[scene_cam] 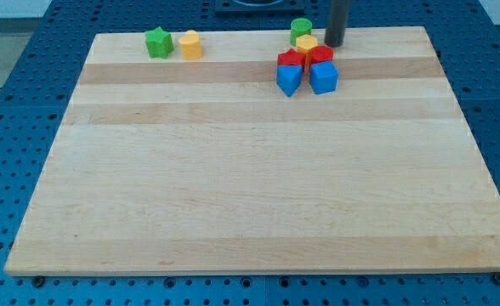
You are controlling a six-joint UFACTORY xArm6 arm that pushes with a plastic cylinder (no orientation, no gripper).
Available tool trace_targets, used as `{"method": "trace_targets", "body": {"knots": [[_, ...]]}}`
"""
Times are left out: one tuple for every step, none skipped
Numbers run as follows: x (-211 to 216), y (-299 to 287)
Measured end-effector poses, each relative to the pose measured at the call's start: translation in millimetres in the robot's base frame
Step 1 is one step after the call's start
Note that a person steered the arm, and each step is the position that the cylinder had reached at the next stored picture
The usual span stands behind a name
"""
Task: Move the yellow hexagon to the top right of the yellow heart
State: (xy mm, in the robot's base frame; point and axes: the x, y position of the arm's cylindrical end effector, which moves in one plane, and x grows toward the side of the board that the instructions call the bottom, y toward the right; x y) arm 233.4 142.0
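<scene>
A yellow block point(190, 44) that looks like the heart stands near the board's top edge at the view's left, just right of a green star point(158, 42). A second yellow block point(307, 42), probably the hexagon, sits in a tight cluster at top centre-right; its shape is partly hidden. My tip point(333, 45) is down at the cluster, just right of this second yellow block and just above a red block point(321, 56). It is far to the right of the yellow heart.
The cluster also holds a green round block point(301, 30) at its top, another red block point(290, 59), and two blue blocks point(289, 79) point(324, 77) below. The wooden board point(250, 187) lies on a blue perforated table.
</scene>
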Motion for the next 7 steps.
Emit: {"method": "trace_targets", "body": {"knots": [[32,-1],[31,-26],[17,-54],[13,-80],[13,-116],[10,-150],[8,-179]]}}
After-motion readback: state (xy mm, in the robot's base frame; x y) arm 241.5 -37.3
